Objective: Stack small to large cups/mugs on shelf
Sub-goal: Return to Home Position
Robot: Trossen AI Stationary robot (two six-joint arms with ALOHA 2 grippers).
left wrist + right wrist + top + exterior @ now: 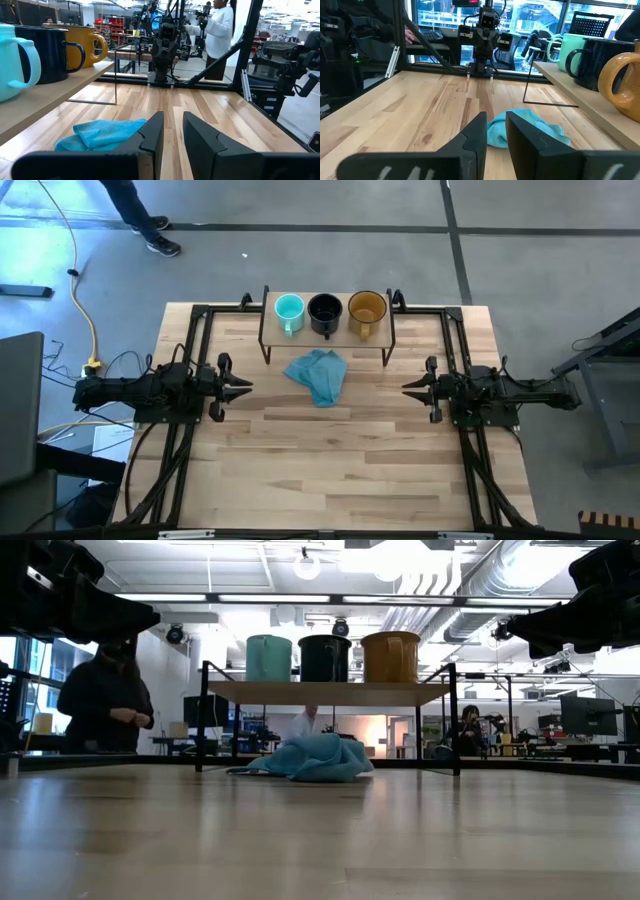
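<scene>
At twelve o'clock the shelf (306, 332) carries teal mug (288, 311), black mug (325, 312), amber mug (367, 311), so left gripper (245, 387) at nine and right gripper (408, 389) at three, both parted and empty, should move in toward the mugs to stack them.

Three mugs (325, 312) on shelf (310, 336); cloth (318, 375) on table (330, 460)

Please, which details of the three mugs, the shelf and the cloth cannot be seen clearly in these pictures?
- Small teal handled mug: left wrist view, cut off by the picture's edge.
- Amber-yellow handled mug: right wrist view, partly cut off by the edge.
- Black handled mug: high view, inside too dark to tell whether it is empty.
- Crumpled blue-teal cloth: every view, whatever lies beneath it is covered.
</scene>
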